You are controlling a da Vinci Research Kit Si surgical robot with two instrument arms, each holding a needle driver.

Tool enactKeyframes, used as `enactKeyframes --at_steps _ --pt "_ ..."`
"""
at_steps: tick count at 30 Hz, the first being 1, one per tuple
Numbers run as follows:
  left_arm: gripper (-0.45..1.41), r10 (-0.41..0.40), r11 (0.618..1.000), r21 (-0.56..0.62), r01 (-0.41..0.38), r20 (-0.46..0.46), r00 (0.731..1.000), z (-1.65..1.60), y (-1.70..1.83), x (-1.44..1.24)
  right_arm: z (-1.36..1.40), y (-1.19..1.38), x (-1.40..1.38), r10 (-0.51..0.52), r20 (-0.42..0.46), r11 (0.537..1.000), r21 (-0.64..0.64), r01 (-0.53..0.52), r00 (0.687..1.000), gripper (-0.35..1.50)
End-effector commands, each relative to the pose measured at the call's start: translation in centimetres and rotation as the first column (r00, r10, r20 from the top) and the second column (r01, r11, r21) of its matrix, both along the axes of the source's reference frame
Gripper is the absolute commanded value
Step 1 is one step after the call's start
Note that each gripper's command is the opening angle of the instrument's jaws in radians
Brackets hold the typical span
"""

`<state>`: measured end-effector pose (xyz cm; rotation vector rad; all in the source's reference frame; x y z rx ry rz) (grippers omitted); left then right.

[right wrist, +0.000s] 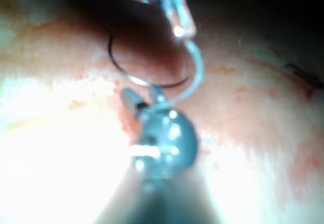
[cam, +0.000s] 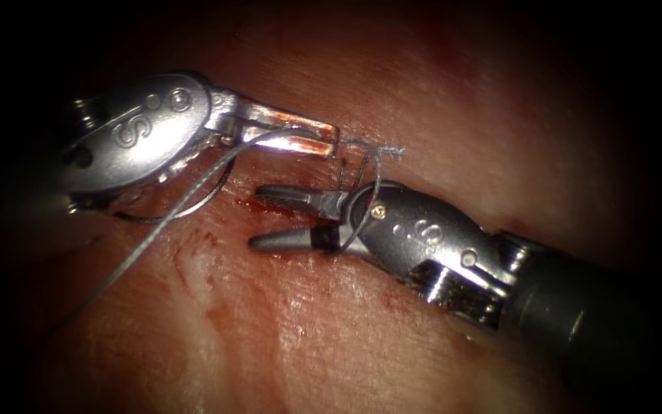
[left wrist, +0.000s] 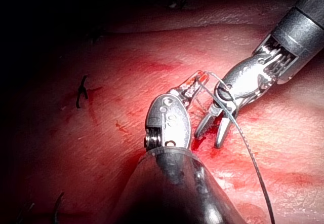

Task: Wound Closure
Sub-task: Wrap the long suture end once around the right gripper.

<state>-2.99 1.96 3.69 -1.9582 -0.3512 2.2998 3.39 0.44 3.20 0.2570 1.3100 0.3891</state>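
My left tool (cam: 332, 140) comes in from the upper left, its jaws shut on the thread (cam: 155, 230) near their tips. From there the thread trails off to the lower left. A loop of thread (cam: 367, 211) lies round the neck of my right tool (cam: 253, 218), whose jaws stand open and hold nothing, just above the cut (cam: 273, 205). The curved needle (cam: 193, 203) lies as a dark arc beneath the left tool, left of the cut; neither tool holds it. A short frayed thread end (cam: 392, 150) sticks out beside the left tips. The left wrist view shows the looped thread (left wrist: 248, 153) and open right tool (left wrist: 208, 140).
Red fluid (cam: 201, 253) smears the tissue (cam: 438, 84) below and left of the cut. Dark ends of earlier stitches (left wrist: 81, 92) stand on the tissue away from the tools. The needle's arc (right wrist: 147, 82) also appears in the right wrist view, ahead of the right tool.
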Motion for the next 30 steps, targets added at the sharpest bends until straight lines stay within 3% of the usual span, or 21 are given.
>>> enactKeyframes --at_steps 1,17,23,30 --pt "-0.45 0.005 1.000 -0.007 -0.005 0.001 1.000 0.09 0.07 -0.04 0.00 0.04 0.04 0.007 -0.003 1.000 -0.005 -0.007 1.000 0.27" --pt "-0.45 0.036 0.999 0.039 -0.034 -0.046 0.998 1.16 -0.12 -0.15 -0.11 -0.05 -0.21 0.104 -0.069 0.994 -0.029 -0.106 0.992 0.27" --pt "-0.45 0.039 0.998 0.051 -0.036 -0.045 0.998 1.29 -0.18 -0.15 -0.14 -0.02 -0.28 0.162 -0.098 0.986 -0.033 -0.166 0.982 0.26" --pt "-0.45 0.052 0.997 0.052 -0.050 -0.035 0.998 1.18 -0.34 -0.15 -0.07 0.10 -0.51 0.304 -0.064 0.950 -0.050 -0.308 0.950 0.24"
